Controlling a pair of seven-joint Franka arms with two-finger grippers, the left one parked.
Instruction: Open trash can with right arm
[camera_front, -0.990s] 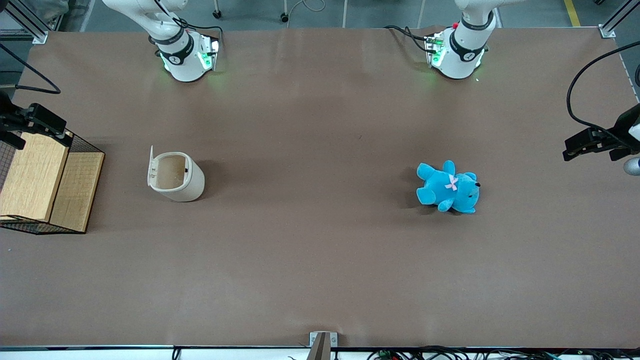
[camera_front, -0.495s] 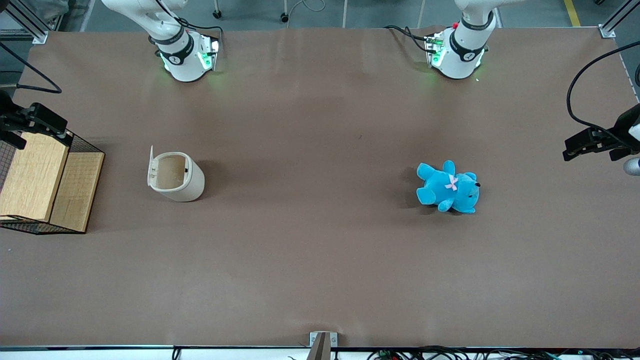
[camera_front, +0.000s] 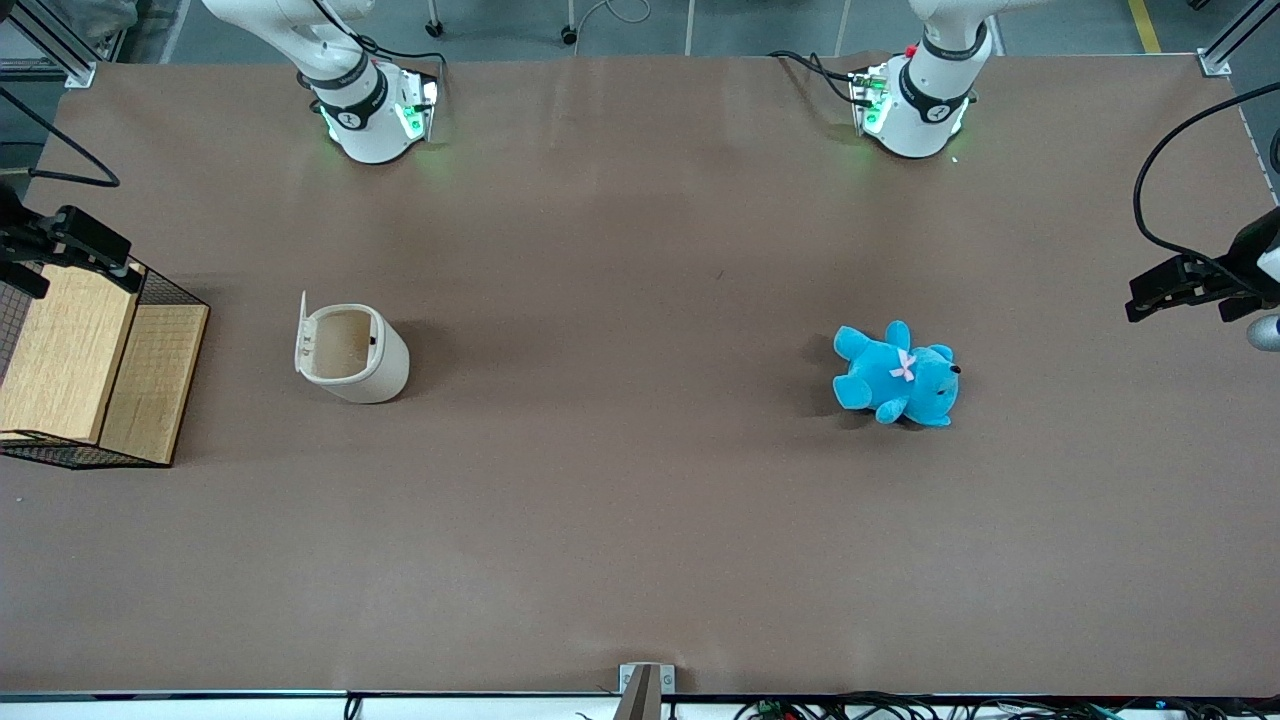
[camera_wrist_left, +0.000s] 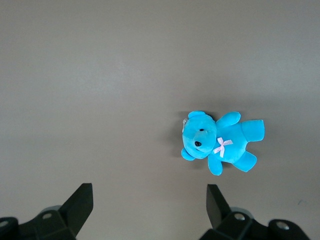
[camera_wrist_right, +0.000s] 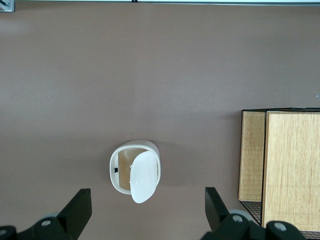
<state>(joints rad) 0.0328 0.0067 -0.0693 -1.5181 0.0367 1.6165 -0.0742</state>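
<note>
The pincer (camera_wrist_right: 145, 212), spread wide and half cut off, hangs high above the trash can (camera_wrist_right: 135, 173), lid up.

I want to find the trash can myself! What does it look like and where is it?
Look toward the working arm's end of the brown table, beside the wood-and-mesh box. The trash can is small, cream-white, lid flipped up, tan inside. The end effector hangs open above it.

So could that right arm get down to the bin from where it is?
Probably yes: the gripper hangs open, high above the bin, nothing between them, and the lid already stands up.
</note>
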